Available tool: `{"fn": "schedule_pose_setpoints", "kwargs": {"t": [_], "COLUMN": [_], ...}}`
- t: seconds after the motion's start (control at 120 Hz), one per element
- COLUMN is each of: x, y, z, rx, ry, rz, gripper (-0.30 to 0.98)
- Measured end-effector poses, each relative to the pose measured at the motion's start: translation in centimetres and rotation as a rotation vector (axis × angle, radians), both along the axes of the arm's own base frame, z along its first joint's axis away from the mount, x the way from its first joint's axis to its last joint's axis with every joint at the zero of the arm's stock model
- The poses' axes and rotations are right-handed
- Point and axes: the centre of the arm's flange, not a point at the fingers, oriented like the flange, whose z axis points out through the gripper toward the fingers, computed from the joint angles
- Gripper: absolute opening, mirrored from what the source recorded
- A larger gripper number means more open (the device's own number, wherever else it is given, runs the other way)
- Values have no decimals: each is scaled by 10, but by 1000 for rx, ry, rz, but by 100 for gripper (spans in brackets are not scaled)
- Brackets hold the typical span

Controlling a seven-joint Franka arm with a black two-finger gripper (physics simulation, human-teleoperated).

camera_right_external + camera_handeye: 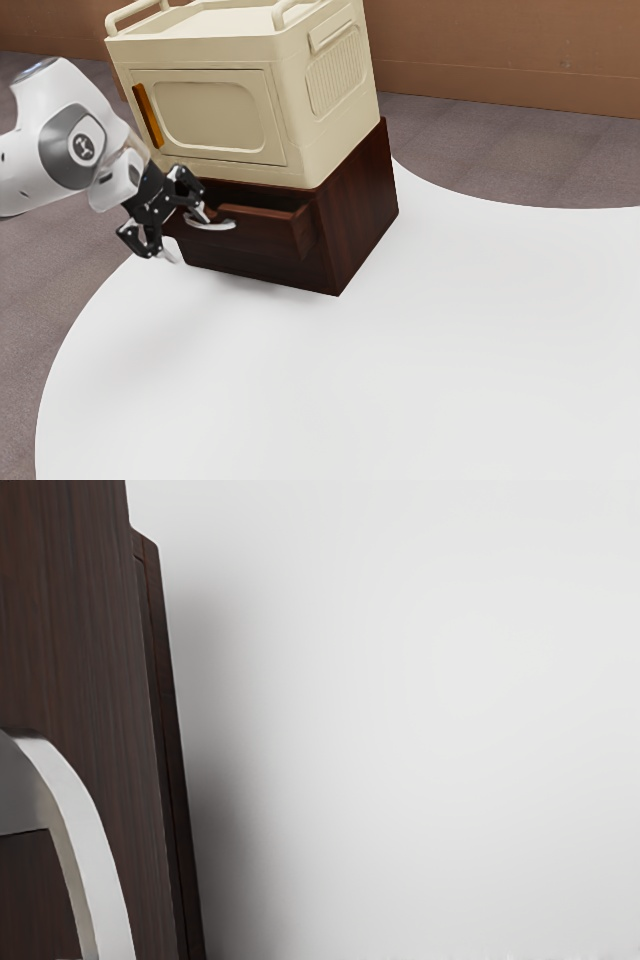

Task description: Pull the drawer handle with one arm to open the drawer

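Well, cream box (220, 120) atop cabinet (365, 205).

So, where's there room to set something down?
There's room on the smooth white tabletop, between the dark wooden cabinet and the curved table edge toward the exterior view's right. It's crowded at the curved silver handle, where the black two-finger gripper stands close to the partly open brown drawer.

This is an indoor room, with a brown wall (510, 65), a greyish, carpet-like floor (480, 150) and a white, curved-edged desk (400, 370); whether home or office, I cannot tell.
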Motion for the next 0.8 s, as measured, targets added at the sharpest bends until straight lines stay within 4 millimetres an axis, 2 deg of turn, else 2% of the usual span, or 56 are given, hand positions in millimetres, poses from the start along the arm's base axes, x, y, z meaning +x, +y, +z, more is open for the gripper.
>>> {"fn": "schedule_pose_setpoints", "kwargs": {"t": [0.142, 0.367, 0.8], "x": [-2, -4, -6], "y": [-6, -11, -12], "z": [0, -1, 6], "rx": [28, 56, 40], "ry": [20, 40, 27], "rz": [-12, -12, 15], "gripper": [61, 56, 17]}}
